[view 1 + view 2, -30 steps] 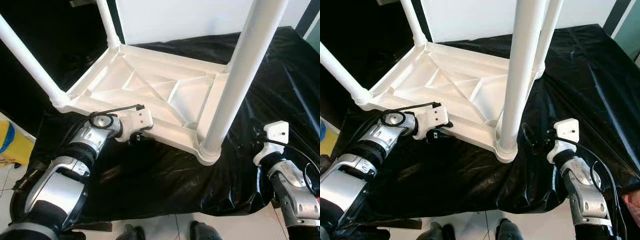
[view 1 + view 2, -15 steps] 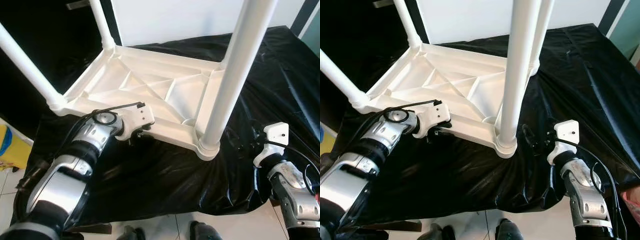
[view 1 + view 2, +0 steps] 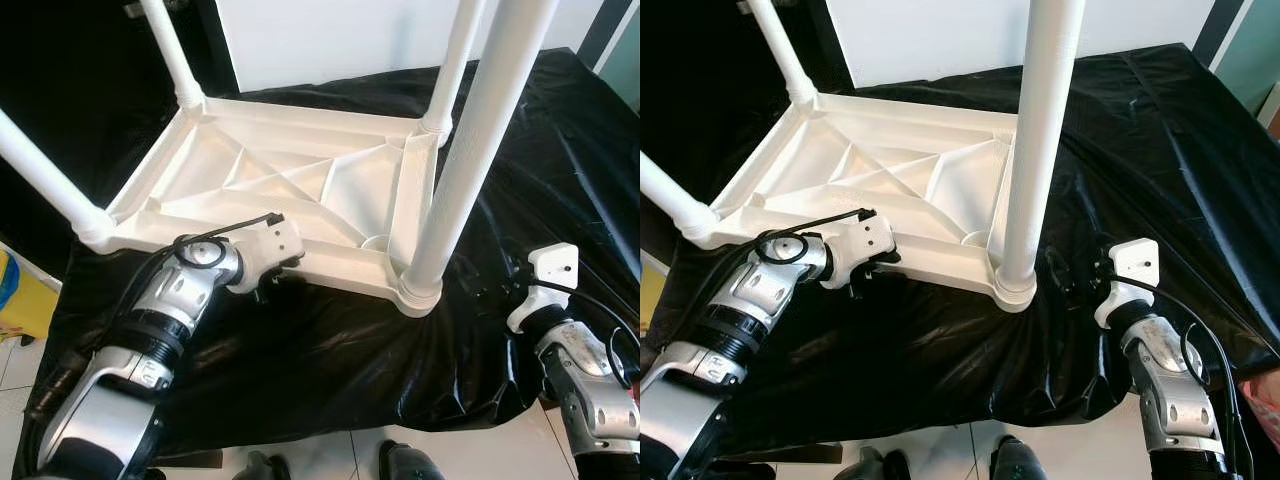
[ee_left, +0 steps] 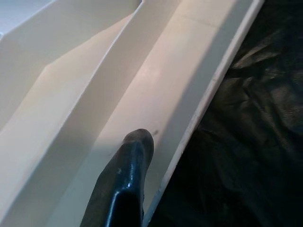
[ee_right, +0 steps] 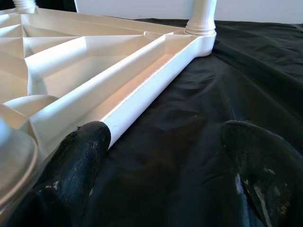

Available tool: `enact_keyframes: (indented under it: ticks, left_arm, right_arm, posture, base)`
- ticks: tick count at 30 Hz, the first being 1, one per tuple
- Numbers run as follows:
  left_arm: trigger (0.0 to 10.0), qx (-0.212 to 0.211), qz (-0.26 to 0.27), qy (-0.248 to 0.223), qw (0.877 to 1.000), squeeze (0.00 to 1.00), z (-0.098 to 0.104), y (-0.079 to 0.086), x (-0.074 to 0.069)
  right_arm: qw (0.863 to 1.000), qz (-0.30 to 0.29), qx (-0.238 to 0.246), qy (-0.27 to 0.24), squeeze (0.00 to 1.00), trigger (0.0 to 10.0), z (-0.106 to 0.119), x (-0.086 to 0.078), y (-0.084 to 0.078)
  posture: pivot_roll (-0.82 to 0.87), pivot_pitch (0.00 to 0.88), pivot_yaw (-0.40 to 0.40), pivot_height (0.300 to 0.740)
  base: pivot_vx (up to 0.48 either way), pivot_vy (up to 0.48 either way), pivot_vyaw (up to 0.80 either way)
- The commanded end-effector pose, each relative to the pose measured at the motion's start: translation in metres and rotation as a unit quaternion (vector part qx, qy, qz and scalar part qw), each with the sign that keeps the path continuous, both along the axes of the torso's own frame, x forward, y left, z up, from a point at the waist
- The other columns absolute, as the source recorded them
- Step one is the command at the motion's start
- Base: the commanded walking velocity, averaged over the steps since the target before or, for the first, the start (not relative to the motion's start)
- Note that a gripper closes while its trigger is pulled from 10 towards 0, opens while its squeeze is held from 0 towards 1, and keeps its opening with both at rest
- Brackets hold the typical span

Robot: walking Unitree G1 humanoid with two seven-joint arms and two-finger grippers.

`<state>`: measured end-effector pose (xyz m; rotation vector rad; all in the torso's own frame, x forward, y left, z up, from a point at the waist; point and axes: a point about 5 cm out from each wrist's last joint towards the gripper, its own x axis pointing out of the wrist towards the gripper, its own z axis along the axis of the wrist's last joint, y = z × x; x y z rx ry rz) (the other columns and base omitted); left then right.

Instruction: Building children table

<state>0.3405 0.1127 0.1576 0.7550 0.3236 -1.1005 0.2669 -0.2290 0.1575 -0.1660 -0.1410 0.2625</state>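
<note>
The white children table point(image 3: 300, 180) lies upside down on a black sheet point(image 3: 330, 370), its legs pointing up. The near right leg point(image 3: 470, 160) rises past the frame's top. My left gripper point(image 3: 268, 283) is shut on the table's near rim; one black finger point(image 4: 125, 184) lies inside the rim's channel, and the other is hidden under the edge. My right gripper point(image 3: 1065, 275) is open, low over the sheet just right of the near right corner. Its fingers point(image 5: 80, 156) stand wide apart with only sheet between them.
A white panel point(image 3: 330, 40) stands behind the table. A yellow object point(image 3: 15, 290) sits on the tiled floor at the left. The sheet hangs over the front edge, and my feet point(image 3: 400, 465) show below it.
The table's left end has swung left and toward me, with my left gripper moving along on the rim. A second right-side leg has come into view. The right arm has stayed put.
</note>
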Motion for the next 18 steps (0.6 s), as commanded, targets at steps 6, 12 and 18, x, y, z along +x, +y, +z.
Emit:
enact_keyframes:
  ticks: [6, 12, 18]
  left_arm:
    - [10.0, -0.009, 0.068, 0.009, 0.998, 1.00, -0.019, 0.012, -0.004]
    - [10.0, -0.083, 0.037, 0.015, 0.996, 0.03, -0.003, 0.017, -0.014]
    - [10.0, -0.157, 0.014, -0.008, 0.987, 0.00, 0.022, 0.028, -0.027]
  right_arm:
    - [1.000, -0.003, -0.003, 0.005, 0.00, 10.0, -0.003, -0.003, -0.004]
    - [1.000, -0.006, 0.001, 0.010, 0.00, 10.0, 0.000, -0.017, -0.017]
    - [0.999, 0.033, -0.009, 0.036, 0.00, 10.0, 0.003, -0.030, -0.022]
  posture:
    - [-0.13, 0.165, 0.080, 0.740]
    - [-0.14, 0.166, 0.086, 0.740]
    - [-0.14, 0.168, 0.085, 0.740]
  base:
    - [0.000, 0.000, 0.00]
    - [0.000, 0.000, 0.00]
    - [0.000, 0.000, 0.00]
